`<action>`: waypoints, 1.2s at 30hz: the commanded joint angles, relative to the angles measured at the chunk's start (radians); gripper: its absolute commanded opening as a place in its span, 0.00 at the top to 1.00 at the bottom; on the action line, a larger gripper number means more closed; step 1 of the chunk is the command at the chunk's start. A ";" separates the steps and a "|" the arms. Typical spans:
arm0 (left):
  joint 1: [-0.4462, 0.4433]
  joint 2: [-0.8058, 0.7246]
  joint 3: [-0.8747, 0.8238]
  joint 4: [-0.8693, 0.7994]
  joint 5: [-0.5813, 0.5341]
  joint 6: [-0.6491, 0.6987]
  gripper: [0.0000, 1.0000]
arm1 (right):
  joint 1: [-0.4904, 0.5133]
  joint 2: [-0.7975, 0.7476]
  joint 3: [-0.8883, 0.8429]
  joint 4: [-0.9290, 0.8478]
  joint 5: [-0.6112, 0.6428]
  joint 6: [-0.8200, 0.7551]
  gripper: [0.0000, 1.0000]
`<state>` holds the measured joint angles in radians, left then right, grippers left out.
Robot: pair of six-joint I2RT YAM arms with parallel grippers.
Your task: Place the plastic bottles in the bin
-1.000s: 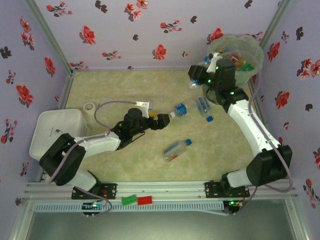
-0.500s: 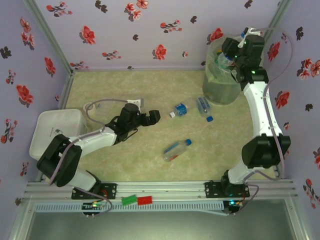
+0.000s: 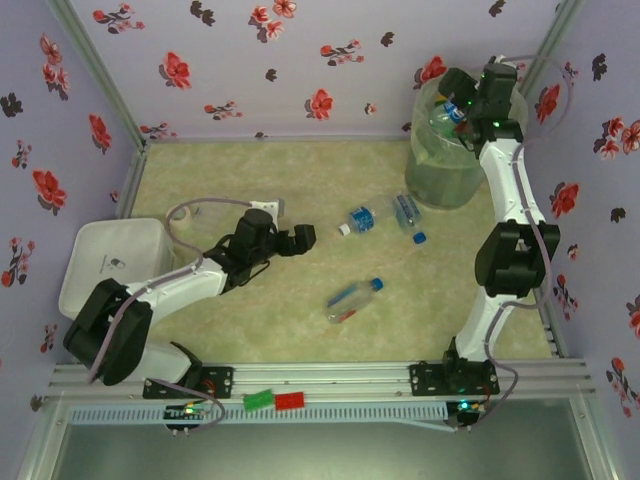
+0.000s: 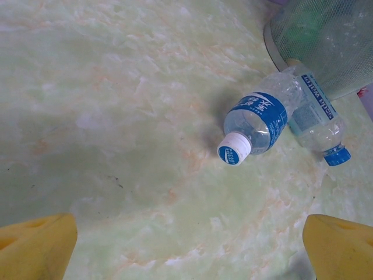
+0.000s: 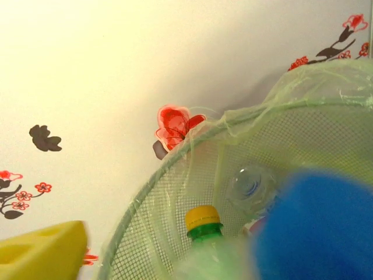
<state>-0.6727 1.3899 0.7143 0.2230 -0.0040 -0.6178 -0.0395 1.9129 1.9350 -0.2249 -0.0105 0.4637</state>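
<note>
My left pincer (image 3: 303, 238) hangs low over the table (image 3: 230, 170) with its yellow tips spread as wide as they go and nothing between them. The white-capped bottle (image 4: 256, 123) lies ahead of it and a little to the right, on its side, cap towards me and body running away towards the bin (image 3: 440, 170). Its long axis runs slantwise to my tips, so I judge a slight wrist turn is needed to close across the body. The blue-capped bottle (image 4: 315, 114) lies touching it on the far side, against the bin's foot. A third bottle (image 3: 353, 298) lies nearer the rail, closer to this arm than the other. My right pincer (image 3: 470, 100) is up over the bin's mouth; a blue blur sits in front of it and it is opening, not gripping. The table is pale green marbled, smooth, so bottles may roll; flowered walls (image 3: 300, 60) close in
</note>
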 commanded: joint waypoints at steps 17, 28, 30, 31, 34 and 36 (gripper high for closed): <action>0.009 -0.018 0.005 -0.014 -0.019 0.002 0.00 | 0.012 -0.314 -0.260 0.043 0.057 -0.142 0.00; 0.008 0.066 0.045 0.053 -0.011 -0.050 0.00 | 0.173 -0.517 -0.602 -0.024 -0.038 -0.195 0.00; 0.008 0.073 0.055 0.043 -0.001 -0.048 0.00 | 0.201 -0.506 -0.622 -0.087 -0.097 -0.198 0.00; 0.007 0.075 0.060 0.035 0.002 -0.045 0.00 | 0.213 -0.503 -0.628 -0.113 -0.114 -0.199 0.00; 0.008 0.077 0.075 0.008 0.004 -0.031 0.00 | 0.251 -0.504 -0.686 -0.162 -0.119 -0.209 0.00; 0.008 0.078 0.076 0.007 0.003 -0.029 0.00 | 0.269 -0.512 -0.736 -0.185 -0.102 -0.227 0.00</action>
<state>-0.6727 1.4578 0.7597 0.2455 -0.0071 -0.6518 0.2100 1.4097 1.2453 -0.3363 -0.0887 0.2749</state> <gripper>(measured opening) 0.998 0.996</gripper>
